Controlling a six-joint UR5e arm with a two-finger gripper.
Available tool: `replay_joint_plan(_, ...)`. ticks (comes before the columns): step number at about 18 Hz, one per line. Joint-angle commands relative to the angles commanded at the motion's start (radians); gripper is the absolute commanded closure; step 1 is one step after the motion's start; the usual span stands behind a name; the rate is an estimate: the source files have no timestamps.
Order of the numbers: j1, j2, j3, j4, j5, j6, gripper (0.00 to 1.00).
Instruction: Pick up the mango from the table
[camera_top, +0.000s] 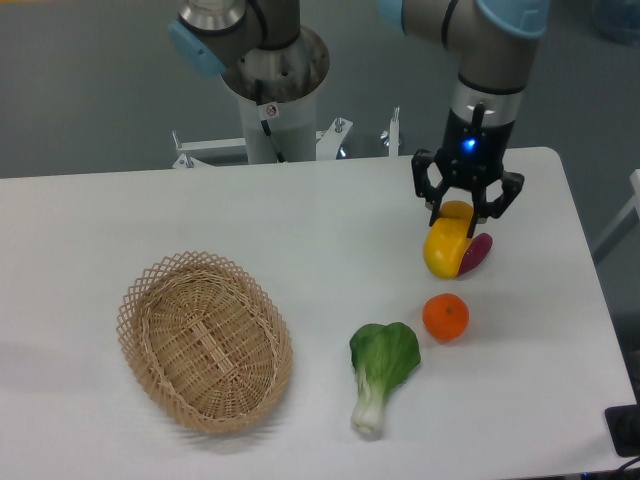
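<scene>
The mango (446, 249) is yellow, shading to orange at its upper end, and is held up over the right rear of the white table (300, 230). My gripper (461, 214) points down at a slant over it. Its two fingers sit on either side of the mango's orange upper end, closed on it. The mango is tilted, with its yellow lower end down toward the tabletop. I cannot tell whether that end touches the table.
A small purple-red sweet potato (478, 254) lies on the table below the raised mango, showing past its right side. A round orange (445, 317) sits just in front. A green bok choy (381, 368) lies front centre. A wicker basket (203, 340) stands at the front left.
</scene>
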Motion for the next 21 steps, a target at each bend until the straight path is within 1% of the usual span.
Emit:
replay_joint_plan(4, 0.0, -0.003, 0.012, 0.0, -0.002, -0.012, 0.63)
replay_joint_plan(21, -0.005, -0.009, 0.012, 0.009, -0.005, -0.012, 0.63)
